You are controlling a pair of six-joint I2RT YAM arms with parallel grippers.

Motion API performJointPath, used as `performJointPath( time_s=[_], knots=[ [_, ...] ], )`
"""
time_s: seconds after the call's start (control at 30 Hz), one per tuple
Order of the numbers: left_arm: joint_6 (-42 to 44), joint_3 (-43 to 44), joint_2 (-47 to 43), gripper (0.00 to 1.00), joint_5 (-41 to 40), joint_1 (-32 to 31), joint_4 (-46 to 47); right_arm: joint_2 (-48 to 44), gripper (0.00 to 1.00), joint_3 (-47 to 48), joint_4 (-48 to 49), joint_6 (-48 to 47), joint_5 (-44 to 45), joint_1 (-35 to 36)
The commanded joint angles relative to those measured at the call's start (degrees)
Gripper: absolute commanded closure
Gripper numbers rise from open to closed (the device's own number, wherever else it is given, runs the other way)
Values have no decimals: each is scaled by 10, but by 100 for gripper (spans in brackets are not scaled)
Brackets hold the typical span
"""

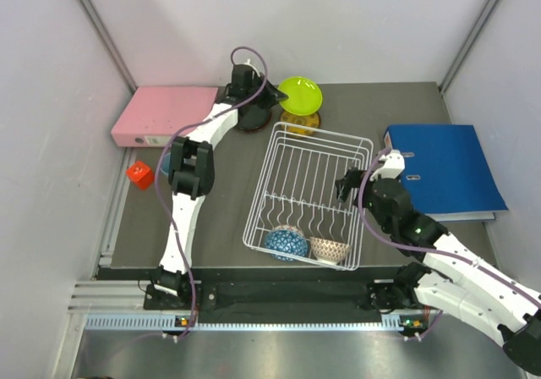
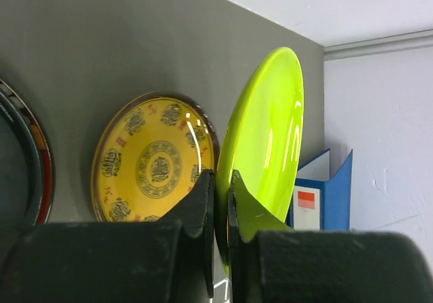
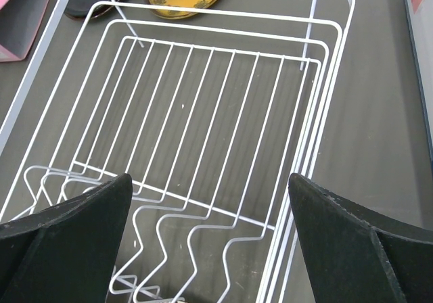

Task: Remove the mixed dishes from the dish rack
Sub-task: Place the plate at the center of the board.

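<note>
Closest up, my left gripper [image 2: 221, 195] is clamped on the rim of the lime green plate [image 2: 267, 127], jaws almost together with only the thin edge between them. A rim pinch is about the only hold a flat plate offers two fingers, which is why it hangs tilted on edge. I have it clear of the table at the far side, just beyond the dish rack [image 1: 321, 133] and above the yellow patterned plate [image 2: 152, 161], which lies flat beside the dark red plate [image 2: 20, 161]. My guess is that it is meant to go down on or next to those two, so the unloaded plates sit together. Further right, the rack shows no plates. Only the blue patterned bowl [image 1: 286, 243], with a reddish patterned one just behind it, and the beige patterned bowl [image 1: 330, 249] sit side by side at its near end. My right gripper [image 3: 210, 195] hovers over the rack's right part, jaws spread wide and holding nothing, probably placed there to take a bowl.
</note>
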Motion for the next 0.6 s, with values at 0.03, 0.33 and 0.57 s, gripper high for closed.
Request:
performJointPath(
  time_s=[0.03,0.33,0.57],
  knots=[
    [-11,54,25,100,28,0,43,7,2,23,27,-2,-4,-9],
    [-5,57,52,100,26,0,-9,14,2,18,30,1,-7,-12],
    [-5,46,54,97,-2,0,-47,9,2,15,29,2,-9,-14]
  ],
)
